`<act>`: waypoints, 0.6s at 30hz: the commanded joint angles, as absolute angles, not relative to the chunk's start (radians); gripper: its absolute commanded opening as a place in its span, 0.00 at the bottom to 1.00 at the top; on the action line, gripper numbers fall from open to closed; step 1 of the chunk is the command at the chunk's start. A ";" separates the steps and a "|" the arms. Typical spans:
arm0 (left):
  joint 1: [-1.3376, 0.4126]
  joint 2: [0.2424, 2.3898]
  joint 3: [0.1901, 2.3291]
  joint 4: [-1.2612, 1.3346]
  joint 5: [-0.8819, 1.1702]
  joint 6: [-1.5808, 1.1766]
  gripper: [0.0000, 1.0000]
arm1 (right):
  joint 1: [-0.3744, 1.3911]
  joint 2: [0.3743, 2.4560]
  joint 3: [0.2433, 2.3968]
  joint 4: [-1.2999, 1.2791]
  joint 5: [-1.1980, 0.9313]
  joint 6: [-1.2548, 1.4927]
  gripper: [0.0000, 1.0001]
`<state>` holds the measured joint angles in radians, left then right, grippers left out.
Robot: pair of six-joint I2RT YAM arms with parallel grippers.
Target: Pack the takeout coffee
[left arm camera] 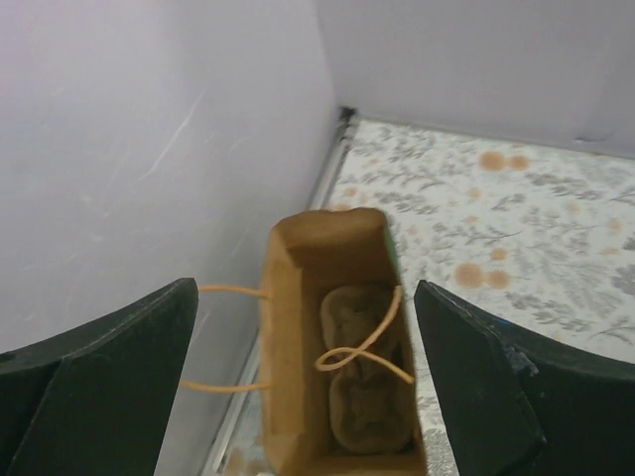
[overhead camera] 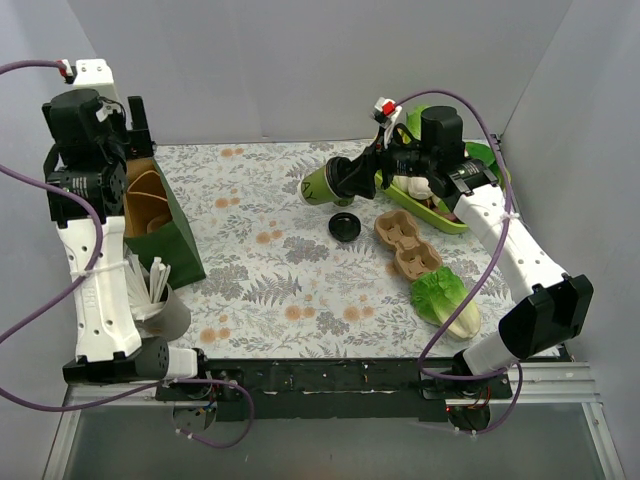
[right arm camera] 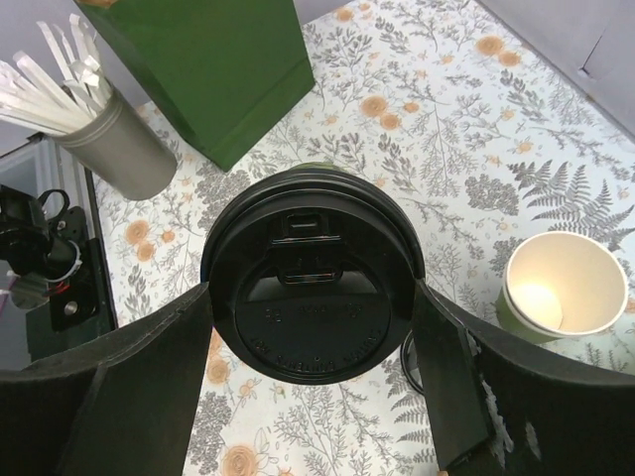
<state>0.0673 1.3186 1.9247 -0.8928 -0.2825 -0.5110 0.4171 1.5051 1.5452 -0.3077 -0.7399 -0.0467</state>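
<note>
The takeout coffee, a green paper cup capped with a black lid, sits between the fingers of my right gripper, which is shut on its lid rim. In the top view the cup hangs tilted above the mid-table, sticking out left of that gripper. My left gripper is open and empty above the open green paper bag. A brown pulp cup tray lies in the bottom of the bag. The bag stands at the table's left side under the left gripper.
An open paper cup stands on the table right of the held one. A loose black lid, a pulp tray, a lettuce and a green tray lie mid-right. The grey cup of white sticks stands near the bag.
</note>
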 commanded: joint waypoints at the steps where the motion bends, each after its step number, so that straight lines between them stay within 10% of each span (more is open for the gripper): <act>1: 0.132 1.373 2.040 -1.176 -0.429 -0.534 0.93 | 0.417 1.476 1.537 -0.308 -0.775 -0.031 0.56; 18: 0.293 1.402 1.833 -1.258 -0.427 -0.555 0.61 | 0.422 1.477 1.580 -0.414 -0.765 -0.041 0.56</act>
<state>0.2714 1.3731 1.8576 -1.2011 -0.4950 -0.4889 0.4175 1.5040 1.5242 -0.3744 -0.7601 -0.0261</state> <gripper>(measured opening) 0.648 0.815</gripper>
